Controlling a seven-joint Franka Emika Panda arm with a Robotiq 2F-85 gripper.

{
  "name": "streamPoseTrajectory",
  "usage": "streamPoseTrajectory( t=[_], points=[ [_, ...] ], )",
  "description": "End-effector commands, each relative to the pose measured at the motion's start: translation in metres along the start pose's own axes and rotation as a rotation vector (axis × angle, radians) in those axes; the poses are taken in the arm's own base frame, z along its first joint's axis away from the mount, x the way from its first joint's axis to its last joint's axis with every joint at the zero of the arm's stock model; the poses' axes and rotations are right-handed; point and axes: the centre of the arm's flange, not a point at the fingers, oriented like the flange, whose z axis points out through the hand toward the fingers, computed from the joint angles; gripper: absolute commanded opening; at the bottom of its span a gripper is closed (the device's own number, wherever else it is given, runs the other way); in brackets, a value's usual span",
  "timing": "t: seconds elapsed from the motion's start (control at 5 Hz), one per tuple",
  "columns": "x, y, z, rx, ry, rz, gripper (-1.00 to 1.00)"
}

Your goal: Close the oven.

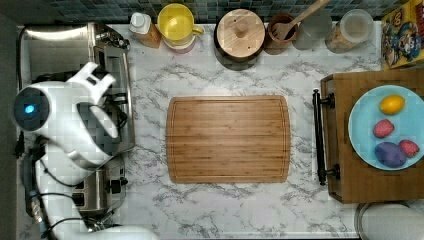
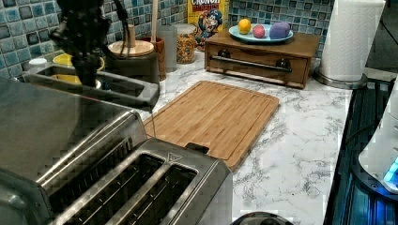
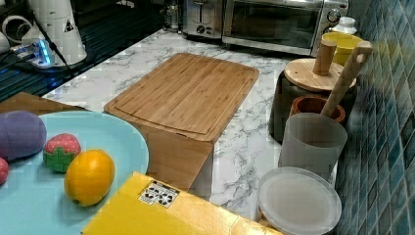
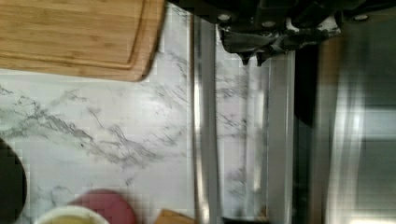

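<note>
The oven (image 1: pixel 57 47) is a steel box at the top view's left; it also stands at the back of the right view (image 3: pixel 284 22). In the left view its glass door (image 2: pixel 101 89) hangs partly open, tilted out over the counter. My gripper (image 2: pixel 88 72) points down onto the door's upper edge. In the wrist view the long bar handle (image 4: pixel 205 130) runs beside the glass pane (image 4: pixel 243 140), and marble shows through the glass. My gripper (image 4: pixel 252 58) sits just behind the handle over the glass, its two tips shut together with nothing between them. My white arm (image 1: pixel 75 120) covers the oven's front.
A two-slot steel toaster (image 1: pixel 97 190) stands beside the oven. A bamboo cutting board (image 1: pixel 227 139) lies mid-counter. A yellow jug (image 1: pixel 176 22), a wood-lidded pot (image 1: pixel 240 32) and jars line the back wall. A wooden drawer box (image 1: pixel 345 150) carries a blue plate of toy fruit.
</note>
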Motion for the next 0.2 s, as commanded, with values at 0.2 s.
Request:
streamPoseTrajectory(
  t=[0.2],
  points=[
    [0.0148,-0.0619,-0.1278,-0.014,0.268,0.112,-1.0]
  ],
)
